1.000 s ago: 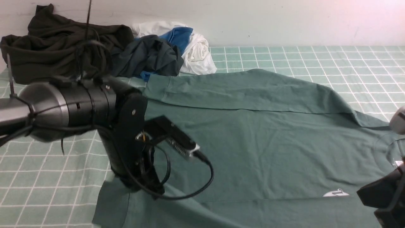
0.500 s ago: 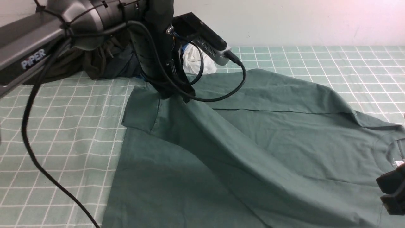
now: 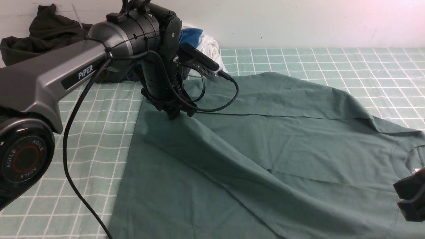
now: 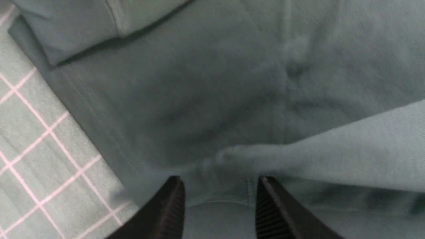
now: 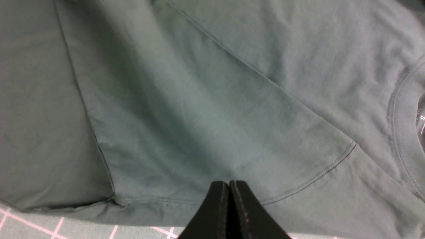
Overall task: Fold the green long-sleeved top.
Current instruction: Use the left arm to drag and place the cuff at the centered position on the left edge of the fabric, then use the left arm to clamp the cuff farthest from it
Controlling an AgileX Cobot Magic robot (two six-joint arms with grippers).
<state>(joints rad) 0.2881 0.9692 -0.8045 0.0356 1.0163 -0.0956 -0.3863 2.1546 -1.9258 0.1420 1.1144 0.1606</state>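
Note:
The green long-sleeved top [image 3: 282, 149] lies spread across the checked table, collar [image 3: 408, 156] and white neck label [image 3: 416, 171] at the right. A long strip of it is folded diagonally over the body, rising to my left gripper [image 3: 176, 114] at the far left. In the left wrist view the left gripper [image 4: 217, 179] has its jaws apart, with a stitched edge of the top [image 4: 199, 83] lying between them. My right gripper [image 3: 411, 199] is shut and empty well above the top [image 5: 199, 99] near a shoulder seam; its jaws [image 5: 229, 182] are pressed together.
A very dark olive-black garment [image 3: 49, 36] is heaped at the back left. Blue and white clothes [image 3: 202, 43] lie behind the left arm by the wall. The green checked tablecloth [image 3: 332, 63] shows at the back right and front left. A black cable [image 3: 71, 159] hangs from the left arm.
My left gripper has carried the near edge of the top from the front to the far side, folding it over the body, then begun to open. The chest logo is now covered.

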